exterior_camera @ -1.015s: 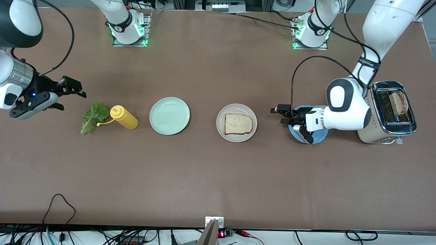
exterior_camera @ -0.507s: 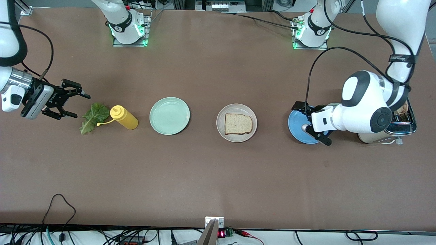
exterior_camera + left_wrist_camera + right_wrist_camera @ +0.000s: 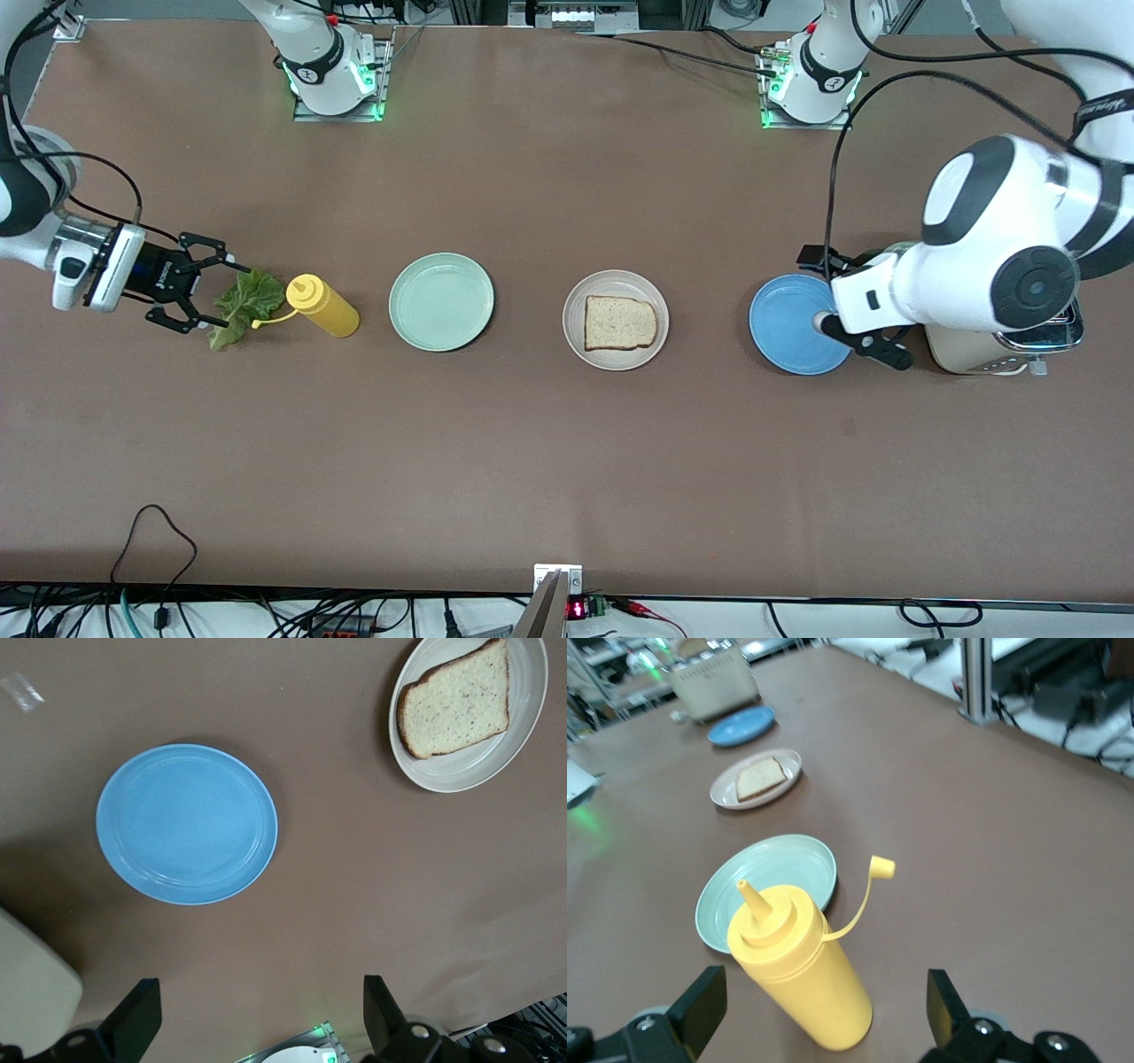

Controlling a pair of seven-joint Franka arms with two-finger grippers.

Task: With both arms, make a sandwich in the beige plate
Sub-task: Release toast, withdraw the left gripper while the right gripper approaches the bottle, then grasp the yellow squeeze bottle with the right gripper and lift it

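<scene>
The round beige plate (image 3: 616, 320) holds one stiff, light brown bread slice (image 3: 620, 322), well apart from both grippers. The crinkled green lettuce leaf (image 3: 237, 306) is floppy and tears easily (pinch its edge gently); it lies just past the right gripper (image 3: 197, 294), whose fingers are spread apart. The left gripper (image 3: 850, 306), also spread apart, hangs over the edge of the round blue plate (image 3: 793, 323).

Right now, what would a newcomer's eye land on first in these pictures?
Probably the row of plates along the table's middle: the beige plate holds one bread slice, between a mint-green plate and a blue plate. At the right arm's end, the open right gripper reaches the lettuce leaf beside a yellow squeeze bottle. The left gripper, open, hangs at the blue plate's edge by the toaster.
</scene>
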